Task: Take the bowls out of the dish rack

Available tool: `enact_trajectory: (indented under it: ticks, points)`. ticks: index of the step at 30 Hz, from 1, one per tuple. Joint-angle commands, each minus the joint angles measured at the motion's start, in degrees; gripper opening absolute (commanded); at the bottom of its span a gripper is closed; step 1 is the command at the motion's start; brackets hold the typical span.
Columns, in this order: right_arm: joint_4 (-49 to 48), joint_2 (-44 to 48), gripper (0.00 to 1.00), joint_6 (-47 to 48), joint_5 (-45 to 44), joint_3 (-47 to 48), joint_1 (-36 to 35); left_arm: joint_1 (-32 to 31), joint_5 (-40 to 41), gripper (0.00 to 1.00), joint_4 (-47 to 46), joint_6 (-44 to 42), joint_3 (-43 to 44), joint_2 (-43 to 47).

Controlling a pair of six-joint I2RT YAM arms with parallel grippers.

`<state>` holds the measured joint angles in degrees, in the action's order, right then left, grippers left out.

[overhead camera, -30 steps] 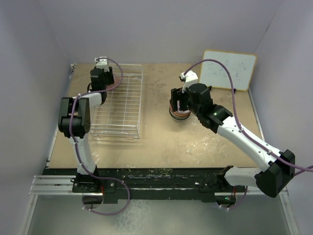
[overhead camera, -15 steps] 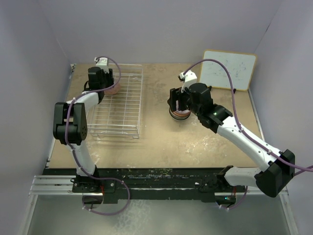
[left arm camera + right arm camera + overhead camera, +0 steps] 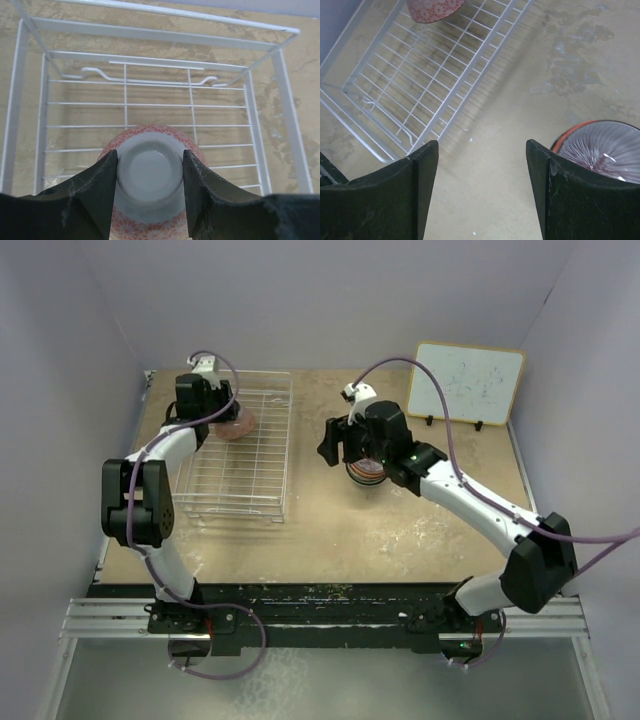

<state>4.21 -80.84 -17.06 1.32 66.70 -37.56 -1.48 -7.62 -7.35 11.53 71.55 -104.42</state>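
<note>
Centrally, stacked bowls (image 3: 602, 150) between dish rack (image 3: 250, 455) and whiteboard (image 3: 466, 384), pink bowl (image 3: 150, 172) gripped

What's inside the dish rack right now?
One pink bowl, its foot facing the left wrist camera, with the left gripper shut around that foot. The rest of the dish rack in view is bare; the spot beneath the bowl is covered.

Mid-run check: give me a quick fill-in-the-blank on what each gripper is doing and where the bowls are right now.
1. The bowl clamped in the left gripper is ____ in colour.
2. The right gripper is ____ and holds nothing.
3. The stack of bowls stands ____ the dish rack, not inside it.
Missing words: pink; open; outside.
</note>
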Motion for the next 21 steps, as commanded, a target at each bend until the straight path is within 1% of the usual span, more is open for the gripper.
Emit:
enact_trajectory:
  ticks: [1,4,7,12,18,21]
  points:
    - [-6.38,-4.15,0.72,-3.60,7.47,6.08,-0.05,0.86,-5.06,0.00,-2.63,7.76,1.84,6.65]
    - [-8.48,-8.57,0.72,-7.78,10.14,9.68,-0.04,1.70,-8.32,0.00,-3.98,12.03,0.90,8.10]
    - [-13.77,-12.44,0.73,-13.44,13.84,11.57,-0.03,2.87,-12.06,0.00,-6.48,16.80,-0.47,9.26]
    - [-25.65,-17.44,0.74,-22.11,19.74,12.21,0.01,4.34,-14.93,0.00,-11.46,23.55,-4.99,12.30]
    - [-43.57,-22.56,0.74,-32.35,25.74,11.62,-0.05,7.27,-19.84,0.00,-21.86,34.28,-13.74,16.35]
    - [-49.50,-25.14,0.74,-35.63,27.19,12.55,-0.01,7.54,-21.97,0.00,-24.97,37.79,-14.66,16.38]
